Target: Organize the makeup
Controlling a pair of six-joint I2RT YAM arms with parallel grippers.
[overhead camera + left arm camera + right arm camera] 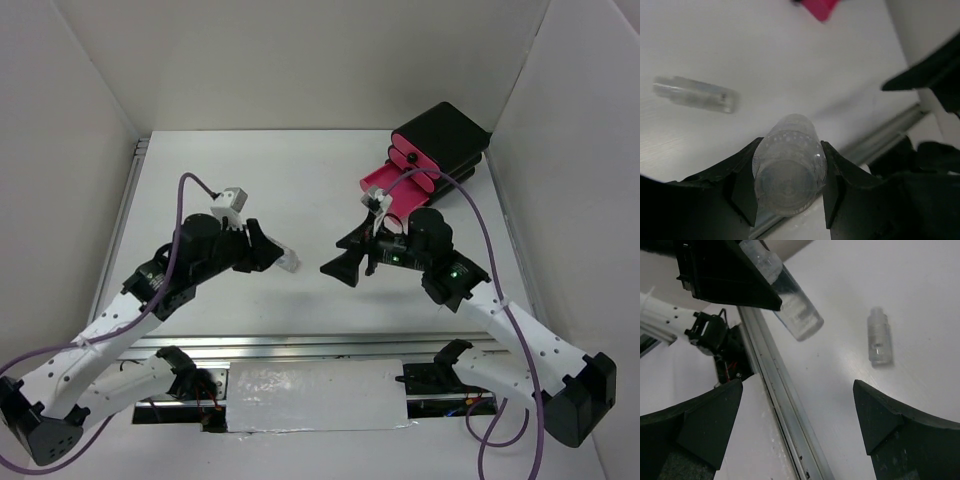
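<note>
My left gripper (278, 256) is shut on a clear tube (289, 263) and holds it above the table's middle. In the left wrist view the tube (789, 167) sits end-on between the jaws of that gripper (790, 146). A clear vial (695, 94) lies on the table beyond it. My right gripper (336, 260) is open and empty, facing the left one. In the right wrist view its gripper (798, 390) hangs over the table, with the held tube (796, 310) upper left and the vial (878, 336) lying upper right. No other makeup shows.
A black box (445, 135) with pink drawers stands at the back right, with one pink drawer (385, 185) pulled out toward the right arm. A metal rail (320, 345) runs along the table's near edge. White walls enclose the table.
</note>
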